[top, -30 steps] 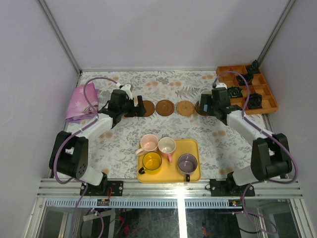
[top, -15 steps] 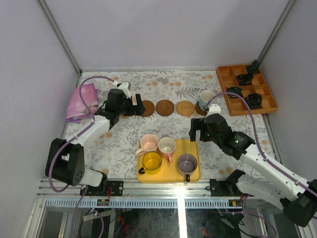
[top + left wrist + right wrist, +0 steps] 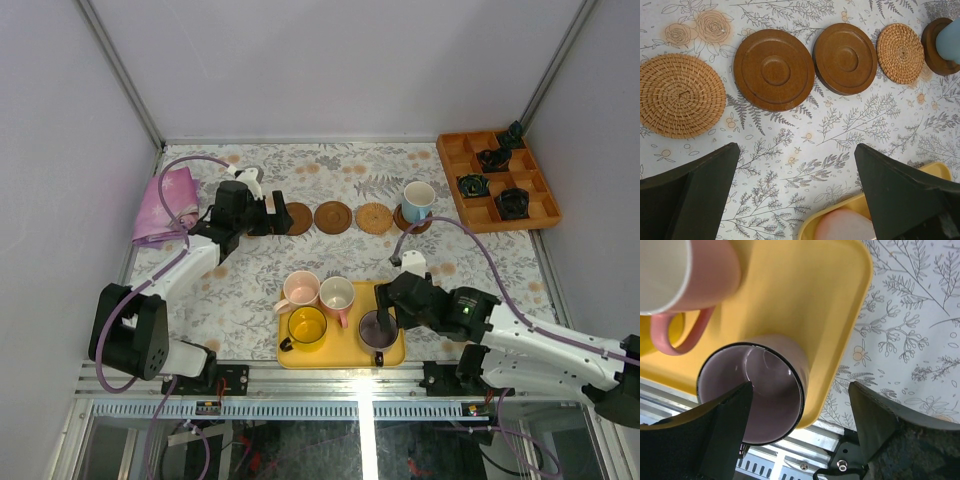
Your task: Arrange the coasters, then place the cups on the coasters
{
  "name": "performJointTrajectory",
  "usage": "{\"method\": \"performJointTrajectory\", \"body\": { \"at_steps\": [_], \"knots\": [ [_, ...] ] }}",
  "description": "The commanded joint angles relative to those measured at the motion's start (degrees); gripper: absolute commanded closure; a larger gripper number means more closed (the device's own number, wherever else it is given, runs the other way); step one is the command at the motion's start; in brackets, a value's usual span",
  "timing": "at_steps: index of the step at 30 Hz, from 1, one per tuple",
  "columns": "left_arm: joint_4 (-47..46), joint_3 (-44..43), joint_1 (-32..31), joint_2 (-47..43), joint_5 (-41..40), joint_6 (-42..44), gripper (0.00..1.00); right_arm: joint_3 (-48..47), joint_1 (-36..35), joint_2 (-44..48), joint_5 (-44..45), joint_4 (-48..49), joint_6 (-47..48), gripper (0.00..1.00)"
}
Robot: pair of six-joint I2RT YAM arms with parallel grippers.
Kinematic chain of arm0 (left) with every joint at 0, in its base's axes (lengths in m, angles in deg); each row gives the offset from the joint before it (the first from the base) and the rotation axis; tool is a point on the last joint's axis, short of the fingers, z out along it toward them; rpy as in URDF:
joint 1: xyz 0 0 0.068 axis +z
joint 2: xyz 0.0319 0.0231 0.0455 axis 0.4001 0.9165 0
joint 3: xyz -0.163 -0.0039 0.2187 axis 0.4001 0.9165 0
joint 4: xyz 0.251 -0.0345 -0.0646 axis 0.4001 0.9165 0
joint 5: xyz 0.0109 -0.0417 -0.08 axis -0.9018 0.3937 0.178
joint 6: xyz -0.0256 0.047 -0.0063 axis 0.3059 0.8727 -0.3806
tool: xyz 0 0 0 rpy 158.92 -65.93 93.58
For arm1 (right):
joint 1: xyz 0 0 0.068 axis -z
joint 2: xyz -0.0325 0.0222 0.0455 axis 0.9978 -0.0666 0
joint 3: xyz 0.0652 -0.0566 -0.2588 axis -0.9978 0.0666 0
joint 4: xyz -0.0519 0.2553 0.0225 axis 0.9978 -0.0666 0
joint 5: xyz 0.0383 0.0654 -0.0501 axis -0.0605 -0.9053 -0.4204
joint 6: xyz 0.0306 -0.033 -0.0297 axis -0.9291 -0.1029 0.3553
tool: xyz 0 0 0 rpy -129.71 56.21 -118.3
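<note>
Right wrist view: the right gripper (image 3: pixel 800 390) hangs over the purple cup (image 3: pixel 760 405), which stands at a corner of the tray (image 3: pixel 805 300). Its fingers (image 3: pixel 720 435) are wide apart. One tip is over the mouth of the cup and the other is outside it, past the tray edge, so the cup wall lies between them. They do not press on it, and I cannot tell if the inner tip touches the wall. A pink cup (image 3: pixel 695 270) stands just beside.

Left wrist view: the left gripper (image 3: pixel 797 150) is fully spread above the table (image 3: pixel 805 135) and holds nothing. Only this view shows all five coasters (image 3: pixel 774 69) in one row: woven, two smooth dark ones, woven, then a dark one under the blue cup (image 3: pixel 950 37). In the top view the left arm covers the first woven one.

Only the top view shows all four cups on the tray together: a yellow cup (image 3: pixel 307 325) and a pale cup (image 3: pixel 300 290) with the pink and purple ones. The blue cup stands upright, well apart from both grippers.
</note>
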Motion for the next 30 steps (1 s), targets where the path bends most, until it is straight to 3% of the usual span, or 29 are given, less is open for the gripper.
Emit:
{"method": "performJointTrajectory", "body": {
  "at_steps": [1,3,9,11,18,25,30],
  "knots": [
    [-0.1,0.5,0.3,-1.0,0.2,-0.8,0.0,-0.8,-1.5,-1.9,2.3,-2.3,-2.6,0.18],
    [0.0,0.6,0.3,-0.9,0.2,-0.8,0.0,-0.2,-1.5,-2.0,2.7,-2.2,-3.1,0.28],
    [0.0,0.3,0.3,-0.3,0.2,-1.1,0.0,1.5,-1.5,-2.7,5.6,-2.3,-5.4,0.68],
    [0.1,0.1,0.3,0.1,0.2,-1.1,0.0,1.5,-1.5,-3.1,6.9,-2.5,-6.0,0.77],
    [-0.2,0.0,0.3,0.9,0.2,-1.3,0.0,1.2,-1.5,-6.5,12.1,1.4,-1.8,0.83],
    [-0.8,0.5,0.4,1.1,0.2,-1.7,0.0,-1.0,-0.8,-14.7,18.7,5.8,6.3,0.83],
    [-1.1,0.8,0.3,1.0,-0.3,-1.7,0.0,-0.2,1.3,-16.6,19.8,12.4,12.0,0.72]
  ]
}}
